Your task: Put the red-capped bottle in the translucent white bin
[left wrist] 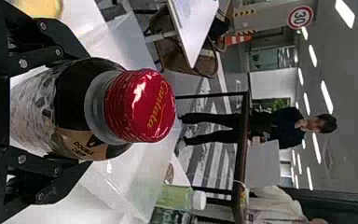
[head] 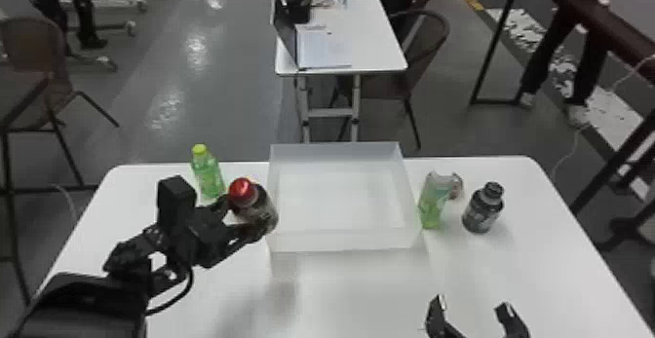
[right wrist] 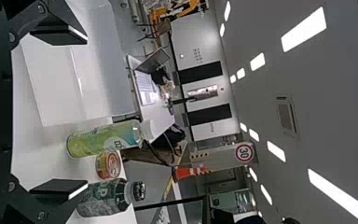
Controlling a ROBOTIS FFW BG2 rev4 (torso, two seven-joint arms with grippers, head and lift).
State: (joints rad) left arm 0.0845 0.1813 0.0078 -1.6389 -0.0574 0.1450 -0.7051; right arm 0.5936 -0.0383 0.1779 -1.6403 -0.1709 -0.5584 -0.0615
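Red cap (left wrist: pixel 130 102) bears gold lettering (left wrist: pixel 157 112), its bottle (head: pixel 257 211) clamped between left fingers (head: pixel 243 234); right fingers (head: pixel 510 316) wide apart, empty

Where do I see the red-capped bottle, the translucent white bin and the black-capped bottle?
Red-capped bottle (left wrist: pixel 139 106): left wrist view, on its cap.
Translucent white bin (head: pixel 343 241): head view, on its near wall.
Black-capped bottle (head: pixel 480 211): head view, on its body.

The red-capped bottle (left wrist: pixel 74 100) has gold lettering on its cap and a mottled grey pattern on its body. One green bottle (head: pixel 208 175) has a yellow-green cap, and the desk (head: pixel 531 269) is white.
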